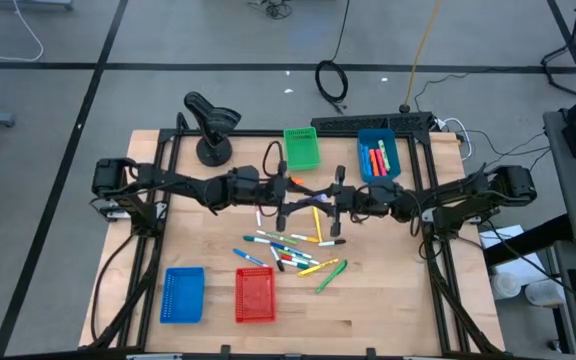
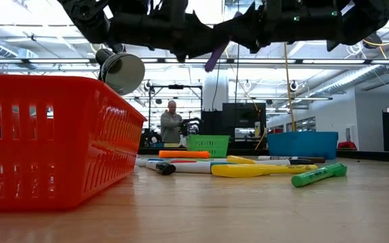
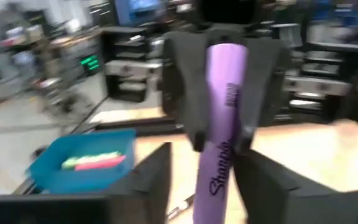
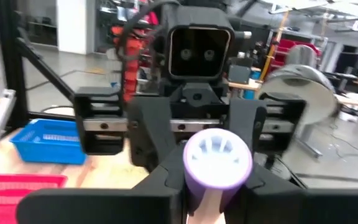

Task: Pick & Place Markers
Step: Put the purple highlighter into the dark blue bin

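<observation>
Purple marker [image 3: 219,124] lying along the line between both arms, right end effector [image 3: 219,134] clamping it, left end effector [image 4: 216,163] seemingly loosened

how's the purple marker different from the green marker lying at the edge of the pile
The purple marker is up in the air between the two pincers; the green marker lies on the table. Purple is gripped; green lies untouched, apart from the pile. Both are thick, stubby highlighter-type pens.

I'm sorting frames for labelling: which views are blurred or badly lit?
Left wrist view: motion-blurred room, though the purple marker reads clearly. Low view: arms silhouetted black against bright ceiling lights, and the near red basket is soft. Right wrist view: marker's end sharp, background soft. High view: evenly lit, sharp.
</observation>
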Tool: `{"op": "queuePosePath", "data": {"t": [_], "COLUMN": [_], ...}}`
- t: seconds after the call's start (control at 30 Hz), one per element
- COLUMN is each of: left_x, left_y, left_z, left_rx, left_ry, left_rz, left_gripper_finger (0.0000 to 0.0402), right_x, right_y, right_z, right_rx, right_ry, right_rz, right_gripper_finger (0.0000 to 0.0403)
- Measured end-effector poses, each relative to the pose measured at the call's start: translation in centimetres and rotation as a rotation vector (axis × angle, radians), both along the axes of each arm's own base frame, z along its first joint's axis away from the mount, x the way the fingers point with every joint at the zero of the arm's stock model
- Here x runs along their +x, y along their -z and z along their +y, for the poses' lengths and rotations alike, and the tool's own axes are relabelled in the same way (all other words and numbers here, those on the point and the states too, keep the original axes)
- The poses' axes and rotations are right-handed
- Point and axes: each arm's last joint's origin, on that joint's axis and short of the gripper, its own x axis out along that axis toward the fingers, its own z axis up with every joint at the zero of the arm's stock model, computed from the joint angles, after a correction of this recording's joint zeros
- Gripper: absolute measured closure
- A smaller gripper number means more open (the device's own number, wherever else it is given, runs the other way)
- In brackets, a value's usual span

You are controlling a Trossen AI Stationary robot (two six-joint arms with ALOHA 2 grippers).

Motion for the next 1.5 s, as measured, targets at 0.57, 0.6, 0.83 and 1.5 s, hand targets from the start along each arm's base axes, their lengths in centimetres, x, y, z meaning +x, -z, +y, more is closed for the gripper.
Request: {"op": "queuePosePath", "data": {"t": [0.57,0.6,0.83,1.5], "left_x": [-2.3,-2.7,-3.6,-4.1], "left_y": [-1.3,-1.5,-0.5,1.0], "left_z": [-1.9,-1.9,-0.5,2.5], "left_rx": [0.199,0.203,0.173,0.065], "left_ry": [-0.389,-0.395,-0.491,-0.599], "left_rz": [0.201,0.232,0.369,0.465], "left_gripper_finger": [0.0013,0.0012,0.0012,0.0011], "right_x": [-1.5,-1.8,-5.2,-13.3], "right_y": [1.2,1.1,1.8,6.8], "right_z": [-3.3,-3.7,-6.2,-10.4], "right_rx": [-0.022,0.004,0.075,0.11], "right_ry": [0.45,0.471,0.61,1.105], "right_rz": [0.194,0.182,0.153,0.121], "right_gripper_finger": [0.036,0.036,0.036,0.0353]}}
